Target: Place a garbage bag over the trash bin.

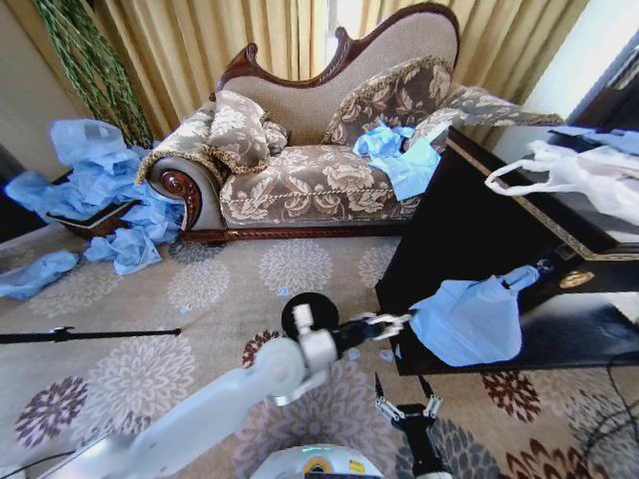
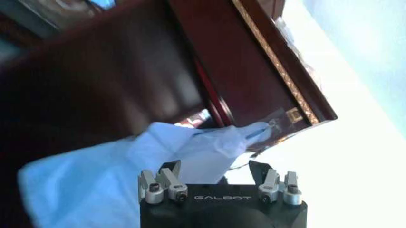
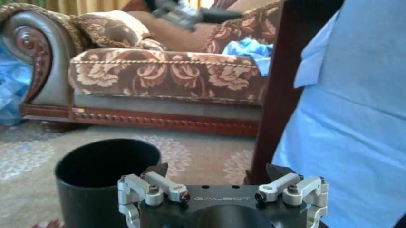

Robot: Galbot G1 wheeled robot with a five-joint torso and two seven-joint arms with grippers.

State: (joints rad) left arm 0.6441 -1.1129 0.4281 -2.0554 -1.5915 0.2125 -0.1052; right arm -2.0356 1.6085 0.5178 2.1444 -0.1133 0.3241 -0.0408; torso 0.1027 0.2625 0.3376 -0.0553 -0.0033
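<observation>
My left gripper (image 1: 384,323) reaches out at the near corner of the dark cabinet (image 1: 469,215), its fingers spread and holding nothing. In the left wrist view the garbage bag (image 1: 469,319) lies directly ahead of the open jaws, its near folds just in front of them. In the head view the bag sits at three o'clock from that gripper, hanging from the knob on the cabinet's front, with its long axis running from the broad crumpled body up to a narrow twisted tip at about two o'clock.

The trash bin (image 1: 308,312) stands upright on the floor just behind my left arm, at about nine o'clock from the gripper, mouth up and bare. My right gripper (image 1: 406,407) hangs low near my base at six o'clock, also spread and holding nothing; its own view shows the bin close ahead and the bag's blue sheet beside it. I judge the left one nearer the bag.

The floor is a patterned carpet (image 1: 200,299). A floral sofa (image 1: 319,170) stands at twelve o'clock, with more blue bags heaped to its left.
</observation>
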